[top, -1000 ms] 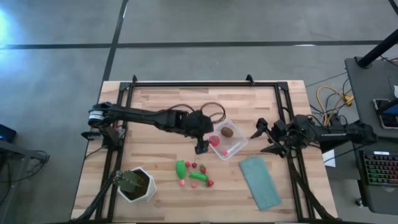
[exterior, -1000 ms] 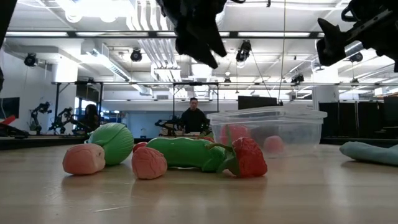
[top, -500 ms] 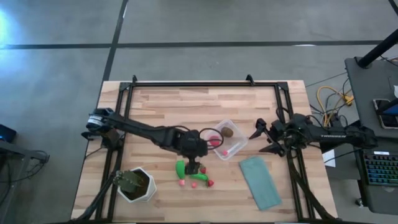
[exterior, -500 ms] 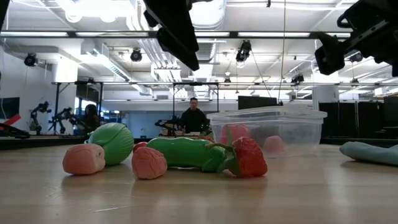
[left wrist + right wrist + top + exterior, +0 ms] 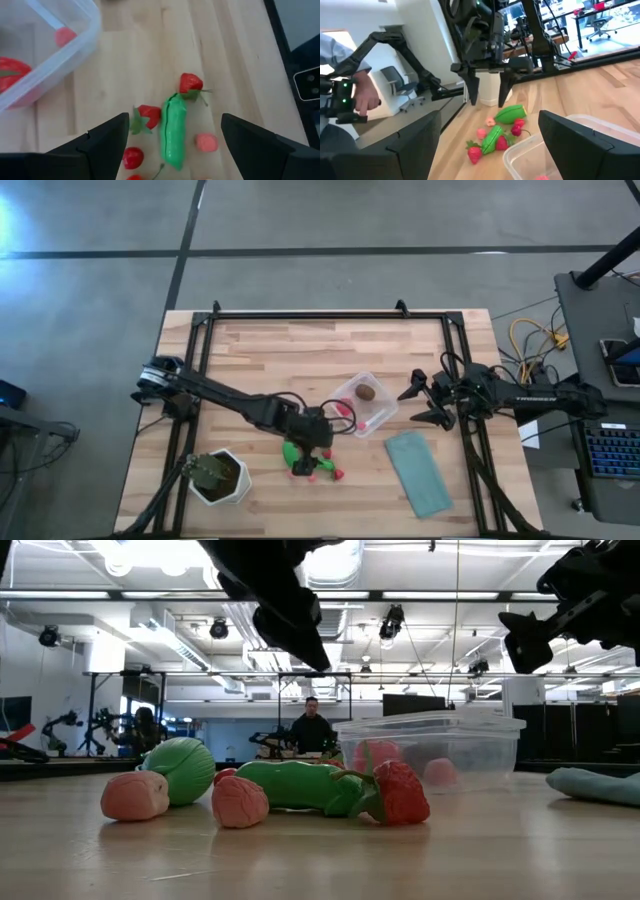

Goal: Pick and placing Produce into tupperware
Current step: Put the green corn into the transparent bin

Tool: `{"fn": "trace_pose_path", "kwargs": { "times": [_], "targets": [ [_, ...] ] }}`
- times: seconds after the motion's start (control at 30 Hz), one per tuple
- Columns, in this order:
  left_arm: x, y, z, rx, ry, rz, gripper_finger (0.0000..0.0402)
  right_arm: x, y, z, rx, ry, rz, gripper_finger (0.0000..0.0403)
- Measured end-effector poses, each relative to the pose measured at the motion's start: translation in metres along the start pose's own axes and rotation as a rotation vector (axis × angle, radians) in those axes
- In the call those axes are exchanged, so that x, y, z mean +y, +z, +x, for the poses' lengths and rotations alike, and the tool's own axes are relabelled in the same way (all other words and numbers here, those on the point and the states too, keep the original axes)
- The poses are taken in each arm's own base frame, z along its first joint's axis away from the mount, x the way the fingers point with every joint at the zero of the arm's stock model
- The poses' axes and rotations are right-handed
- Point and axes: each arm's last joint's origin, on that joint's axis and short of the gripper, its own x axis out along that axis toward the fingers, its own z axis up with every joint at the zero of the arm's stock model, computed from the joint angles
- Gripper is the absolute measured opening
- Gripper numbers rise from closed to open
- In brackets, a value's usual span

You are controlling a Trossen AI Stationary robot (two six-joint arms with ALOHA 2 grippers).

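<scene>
The clear tupperware (image 5: 366, 402) stands mid-table and holds a brown oval (image 5: 367, 391), a red tomato (image 5: 10, 75) and a small pink ball (image 5: 65, 36). Nearer the near edge, loose produce lies on the wood: a green pod (image 5: 172, 132), strawberries (image 5: 190, 82) around it, pink pieces (image 5: 135, 795) and a round green piece (image 5: 182, 769). My left gripper (image 5: 175, 120) hangs open above this cluster, pointing down, its fingers either side of the pod and well clear of it. My right gripper (image 5: 413, 407) waits open at the table's right, beside the tupperware.
A teal cloth (image 5: 418, 471) lies near the right near corner. A white pot with a green plant (image 5: 220, 476) stands at the left near corner. Bare wood lies toward the far edge. A person's hand (image 5: 356, 95) shows beyond the table.
My left gripper has moved from beside the tupperware toward the near edge and down, and now hangs over the loose produce, still open. The produce and the tupperware have not moved.
</scene>
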Motion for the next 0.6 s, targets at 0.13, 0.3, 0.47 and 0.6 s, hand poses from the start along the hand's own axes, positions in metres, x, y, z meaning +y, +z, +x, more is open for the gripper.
{"fn": "trace_pose_path", "kwargs": {
  "times": [0.13,0.3,0.47,0.6],
  "targets": [
    [-0.001,-0.004,0.009,-0.061,-0.042,0.004,0.0302,0.0,0.0,0.0,0.0,0.0,0.0,0.0325],
    [-0.007,-0.005,0.023,-0.131,-0.078,0.026,0.0302,0.0,0.0,0.0,0.0,0.0,0.0,0.0325],
    [-0.015,-0.012,0.042,-0.081,-0.091,0.04,0.0302,0.0,0.0,0.0,-0.001,0.0,-0.001,0.0325],
    [-0.013,-0.016,0.041,-0.062,0.021,-0.008,0.0302,0.0,0.0,0.0,0.001,-0.001,0.001,0.0325]
  ]
}}
